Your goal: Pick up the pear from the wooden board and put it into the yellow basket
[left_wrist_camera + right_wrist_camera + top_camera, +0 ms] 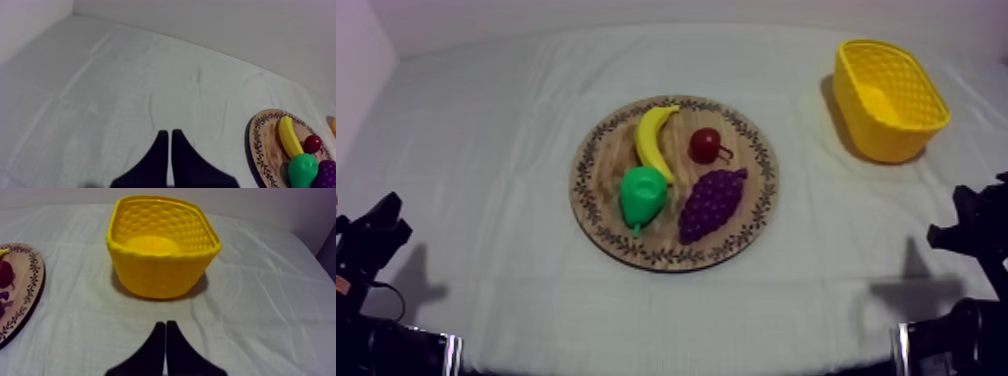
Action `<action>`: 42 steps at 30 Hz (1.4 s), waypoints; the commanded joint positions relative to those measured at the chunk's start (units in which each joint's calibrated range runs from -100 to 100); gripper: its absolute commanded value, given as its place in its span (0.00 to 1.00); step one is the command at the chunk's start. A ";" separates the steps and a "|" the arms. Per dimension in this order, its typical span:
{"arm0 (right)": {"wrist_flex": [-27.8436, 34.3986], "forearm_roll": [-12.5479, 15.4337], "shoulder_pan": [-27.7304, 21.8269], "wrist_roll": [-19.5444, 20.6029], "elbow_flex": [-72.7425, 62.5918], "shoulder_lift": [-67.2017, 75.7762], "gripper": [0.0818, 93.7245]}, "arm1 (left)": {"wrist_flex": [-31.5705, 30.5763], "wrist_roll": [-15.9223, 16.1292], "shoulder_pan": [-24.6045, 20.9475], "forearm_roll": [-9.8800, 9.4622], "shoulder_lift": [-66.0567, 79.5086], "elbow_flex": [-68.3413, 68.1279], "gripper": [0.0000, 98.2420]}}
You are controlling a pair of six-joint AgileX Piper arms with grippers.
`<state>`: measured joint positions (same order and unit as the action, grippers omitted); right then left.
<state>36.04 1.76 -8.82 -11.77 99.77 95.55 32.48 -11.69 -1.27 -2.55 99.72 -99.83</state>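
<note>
Green toy pear (pixel 642 197) seen lying on round wooden board with patterned rim (pixel 608 165), touching lower end of yellow banana (pixel 654 138), just beside purple bunch of grapes (pixel 712 203); small red fruit (pixel 705 144) set behind grapes

Yellow latticed basket (pixel 881 140) placed at right, well apart from board, empty; right arm judged nearer for drop

Left gripper (pixel 169 133) held low over bare cloth, fingers together as narrow wedge, nothing held

Right gripper (pixel 165 323) parked facing basket, fingers likewise together

Pick-up judged not yet begun

Lab test bench: grey-white cloth (pixel 486 150), bare walls (pixel 636 10).
</note>
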 commanded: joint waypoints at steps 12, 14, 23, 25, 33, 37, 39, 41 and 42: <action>0.09 0.02 1.93 0.53 0.01 0.21 0.00 | 0.01 0.00 0.00 -0.01 0.02 0.05 0.00; 0.09 0.02 1.93 0.52 0.01 0.21 0.00 | 0.01 -0.03 0.00 -0.01 0.02 0.05 0.00; 0.09 0.02 1.93 0.51 0.01 0.21 0.00 | 0.01 0.00 0.00 -0.01 0.02 0.05 0.00; 0.24 0.01 2.04 0.52 0.01 0.21 0.00 | 0.01 0.01 0.00 -0.01 0.02 0.05 0.00; -2.55 -3.42 4.74 2.68 -0.53 -7.69 0.02 | 0.01 0.00 0.00 -0.01 0.02 0.05 0.00; -4.90 -5.56 5.66 6.26 -5.71 -16.90 0.01 | 0.01 -0.01 0.00 -0.01 0.02 0.05 0.00; -3.62 -4.90 6.12 6.95 -10.78 -22.19 0.01 | 0.01 -0.01 0.00 -0.01 0.02 0.05 0.00; -1.15 -3.77 6.74 7.26 -16.98 -27.42 0.01 | 0.01 -0.01 0.00 -0.01 0.02 0.05 0.00; 0.43 -3.16 7.11 7.37 -20.32 -29.98 0.01 | 0.01 0.00 0.00 -0.01 0.02 0.05 0.00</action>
<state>33.34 -2.45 -2.03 -4.79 87.85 73.43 32.48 -11.69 -1.27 -2.55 99.72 -99.83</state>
